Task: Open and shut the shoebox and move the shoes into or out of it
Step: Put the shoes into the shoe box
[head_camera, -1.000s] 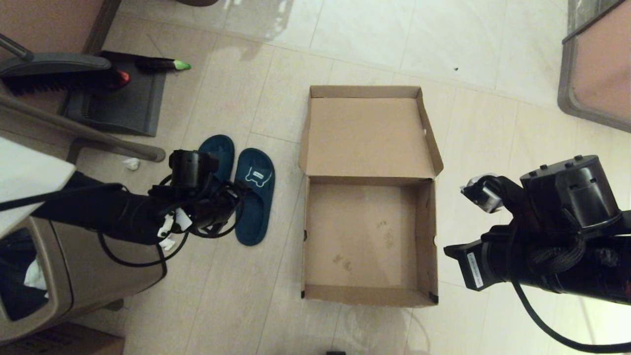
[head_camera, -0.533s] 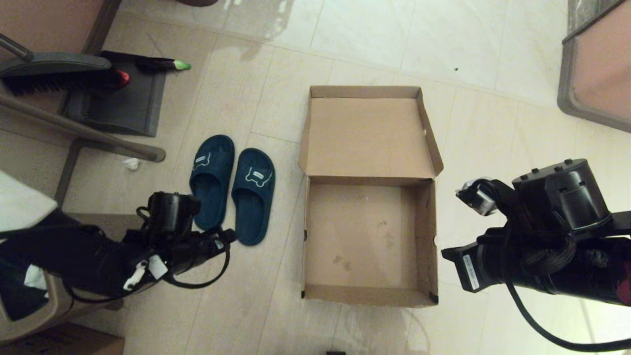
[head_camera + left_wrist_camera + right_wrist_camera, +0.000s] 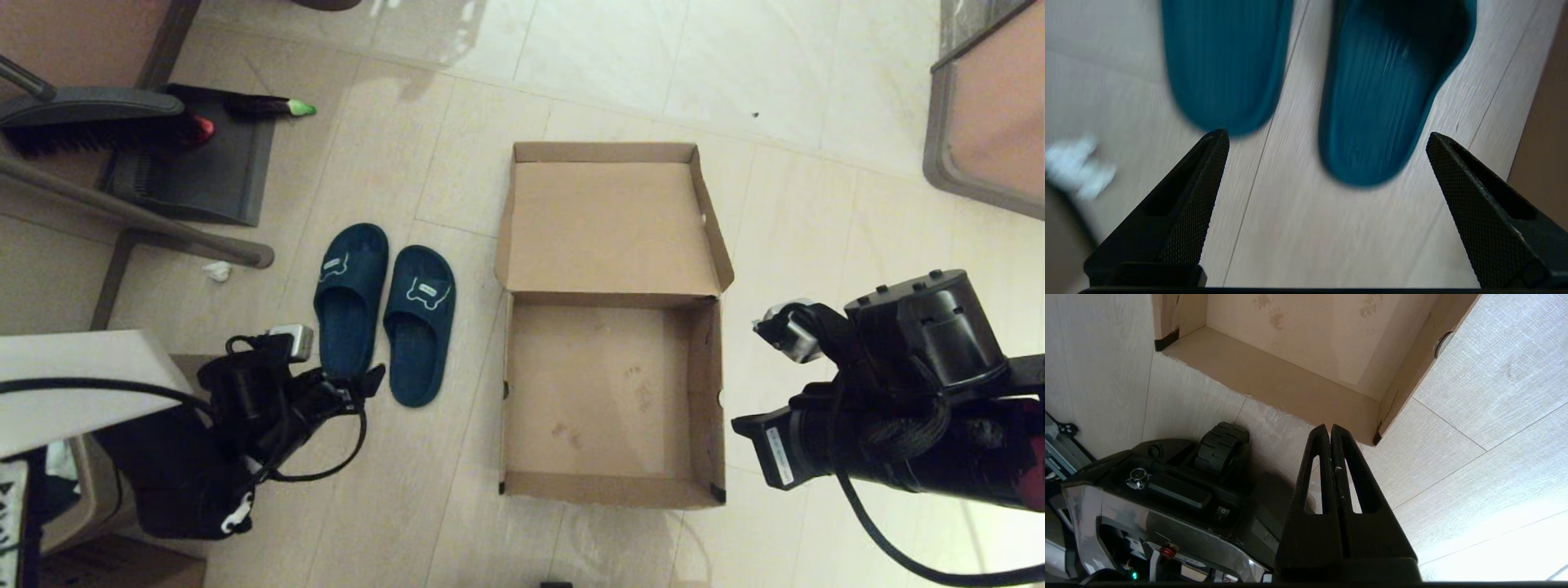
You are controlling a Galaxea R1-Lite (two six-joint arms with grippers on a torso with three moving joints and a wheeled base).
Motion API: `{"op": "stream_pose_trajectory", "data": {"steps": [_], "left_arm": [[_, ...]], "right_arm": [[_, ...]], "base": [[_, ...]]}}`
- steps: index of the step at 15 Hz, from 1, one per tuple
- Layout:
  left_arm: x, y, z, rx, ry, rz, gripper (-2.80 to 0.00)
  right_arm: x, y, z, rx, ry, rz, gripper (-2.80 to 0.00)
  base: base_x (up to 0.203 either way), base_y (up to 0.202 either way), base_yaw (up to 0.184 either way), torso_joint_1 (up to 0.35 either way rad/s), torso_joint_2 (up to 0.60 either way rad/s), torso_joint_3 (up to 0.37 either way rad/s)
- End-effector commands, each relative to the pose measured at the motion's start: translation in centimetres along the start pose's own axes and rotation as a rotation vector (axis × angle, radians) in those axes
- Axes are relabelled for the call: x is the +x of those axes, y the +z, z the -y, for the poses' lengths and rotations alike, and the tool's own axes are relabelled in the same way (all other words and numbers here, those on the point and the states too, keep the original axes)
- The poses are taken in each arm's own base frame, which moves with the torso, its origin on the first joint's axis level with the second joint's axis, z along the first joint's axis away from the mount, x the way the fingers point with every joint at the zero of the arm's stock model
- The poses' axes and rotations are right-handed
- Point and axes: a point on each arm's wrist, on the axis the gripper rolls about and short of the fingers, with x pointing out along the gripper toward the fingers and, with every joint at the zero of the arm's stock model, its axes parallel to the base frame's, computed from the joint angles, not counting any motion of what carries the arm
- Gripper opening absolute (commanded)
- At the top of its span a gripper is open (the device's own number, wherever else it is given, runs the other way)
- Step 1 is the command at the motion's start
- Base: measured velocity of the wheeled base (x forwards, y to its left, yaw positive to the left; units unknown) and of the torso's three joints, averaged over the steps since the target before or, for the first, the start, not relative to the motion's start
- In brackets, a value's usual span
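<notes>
Shoebox (image 3: 612, 482) sat centre frame, empty, lid flung back above. Right gripper (image 3: 1331, 430), fingers pressed together, held nothing at its lower-right corner. Left gripper (image 3: 1327, 143) gaped wide at the shoes' (image 3: 384, 314) heels, left of centre.

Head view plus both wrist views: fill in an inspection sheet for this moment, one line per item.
Surface: pale tiled floor, scuffed.
Job's things: shoebox open, lid folded back, nothing inside; shoes side by side on the floor left of it.
Clutter: paper scrap; brush and dustpan at far left.
Grippers: left gripper open, holding nothing, at the shoes' heels; right gripper shut, holding nothing, beside the box's near right corner.
Cables: black cable looped at the left wrist; another under the right arm.
Surroundings: trash bin near left; furniture edge far right.
</notes>
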Motion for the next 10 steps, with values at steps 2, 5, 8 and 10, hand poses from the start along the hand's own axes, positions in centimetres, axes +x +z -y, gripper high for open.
{"op": "stream_pose_trajectory", "data": {"steps": [2,5,8,10], "left_arm": [[3.1,-1.7,-1.1,0.002,-0.021,0.011,0.0],[5.3,-2.5,-1.7,0.009,-0.017,0.036,0.0],[7.1,-3.3,-2.2,0.118,-0.007,0.041,0.0],[7.8,-2.9,-2.2,0.125,-0.008,0.048,0.0]], "right_arm": [[0.5,-0.1,-0.1,-0.002,-0.003,-0.015,-2.8],[0.8,0.0,-0.1,-0.005,-0.003,-0.021,-2.8],[1.0,0.0,-0.2,-0.006,-0.005,-0.027,-2.8],[1.3,-0.1,-0.2,-0.007,-0.005,-0.035,-2.8]], "base": [[0.0,0.0,0.0,0.0,0.0,0.0],[0.0,0.0,0.0,0.0,0.0,0.0],[0.0,0.0,0.0,0.0,0.0,0.0],[0.0,0.0,0.0,0.0,0.0,0.0]]}}
